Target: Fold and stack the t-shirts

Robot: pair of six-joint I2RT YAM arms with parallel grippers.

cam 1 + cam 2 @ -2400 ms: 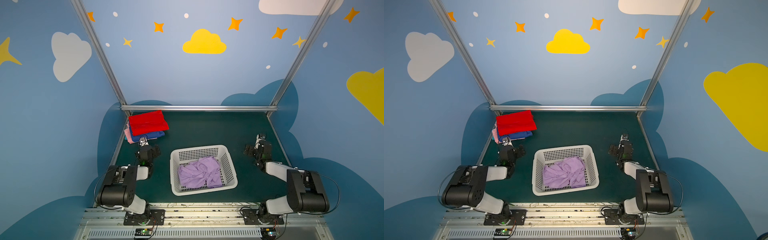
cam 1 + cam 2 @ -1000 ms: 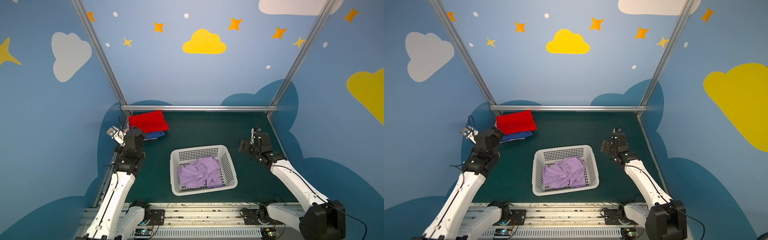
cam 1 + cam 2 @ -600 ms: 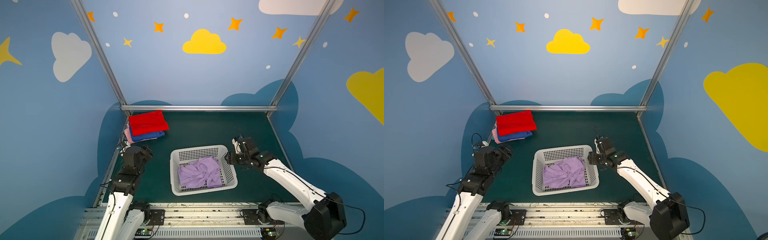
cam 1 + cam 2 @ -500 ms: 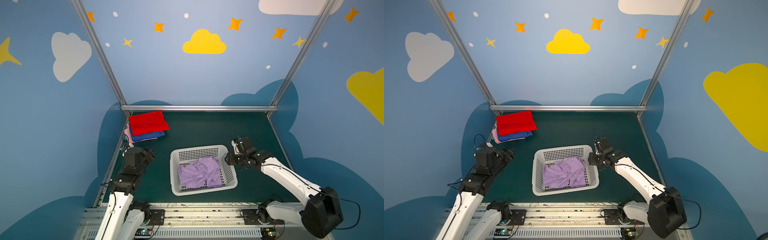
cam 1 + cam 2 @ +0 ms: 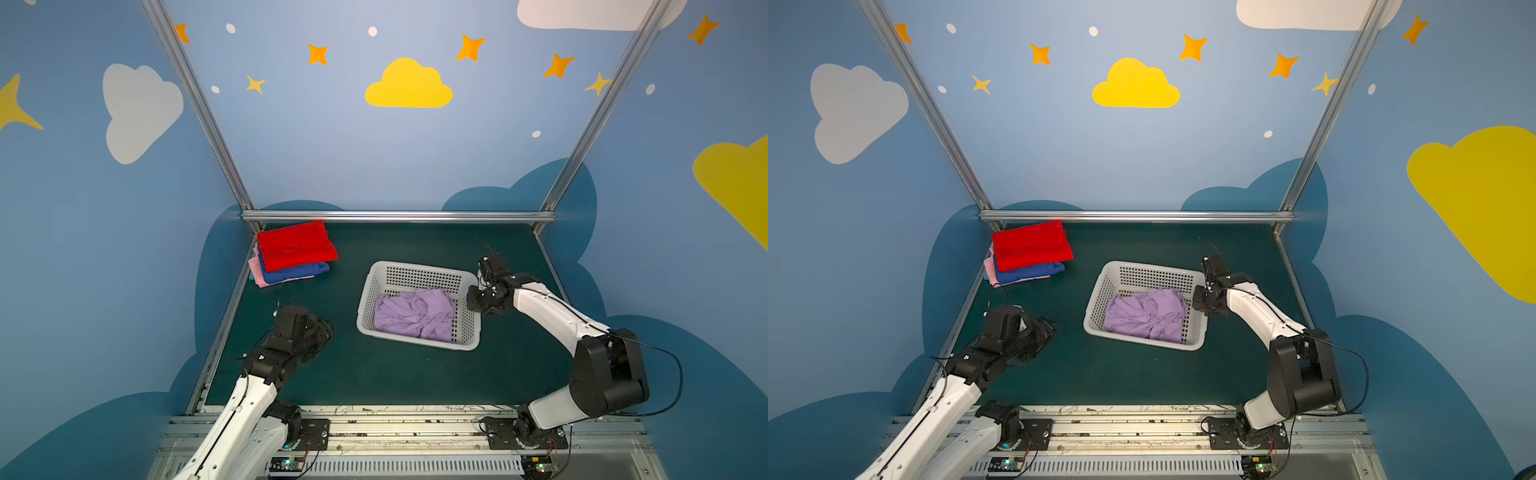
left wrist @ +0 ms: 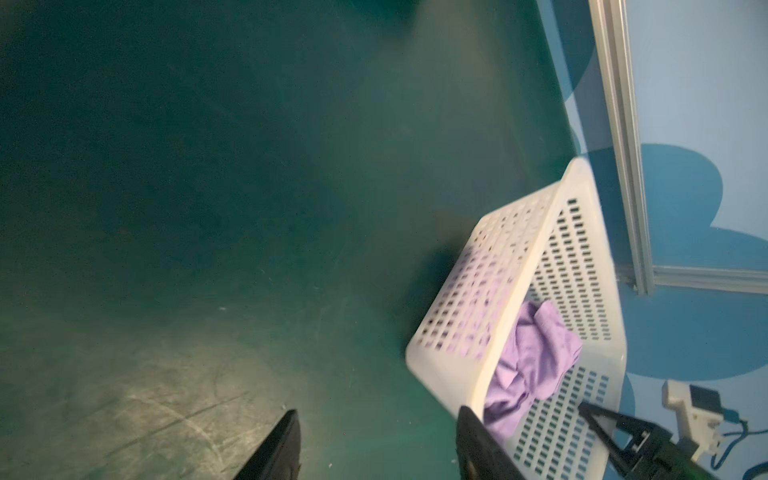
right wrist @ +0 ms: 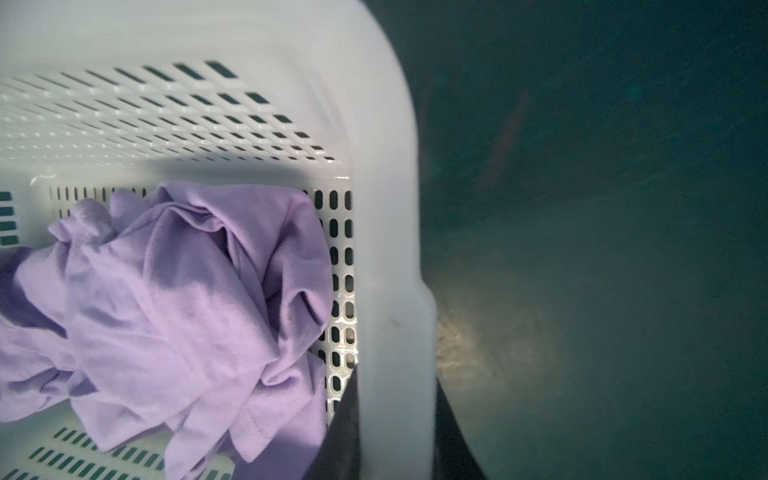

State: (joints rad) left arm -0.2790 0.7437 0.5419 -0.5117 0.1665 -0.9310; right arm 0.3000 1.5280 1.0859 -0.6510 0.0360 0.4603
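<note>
From where I stand the right gripper (image 7: 395,440) has its jaws pressed onto the side rim of the white basket (image 7: 390,208), one finger inside the wall and one outside, so it looks to be bracing or shifting the basket and has no cloth. In a top view it sits at the basket's right edge (image 5: 473,297). The left gripper (image 6: 378,449) hovers over the bare green mat (image 5: 395,374), well off the basket's left side, jaws spread with nothing between them. The lavender t-shirt (image 5: 411,316) lies crumpled inside the basket, bunched towards the right wall. I'd say the job now is getting that shirt out: keep the right jaws on plastic only, hold the basket flat and steady, bring the left one over the highest fold, pinch cloth near a hem or collar, lift clear of the rim and spread it on the open mat in front. The risk I see is fabric snagging on the wall and dragging the basket along. Counting: five shirts, being this lavender one plus a folded stack in the far left corner of red t-shirt (image 5: 296,245) on top, royal blue t-shirt (image 5: 297,274) under it, then pink t-shirt, and teal t-shirt at the bottom; one basket; two grippers
</note>
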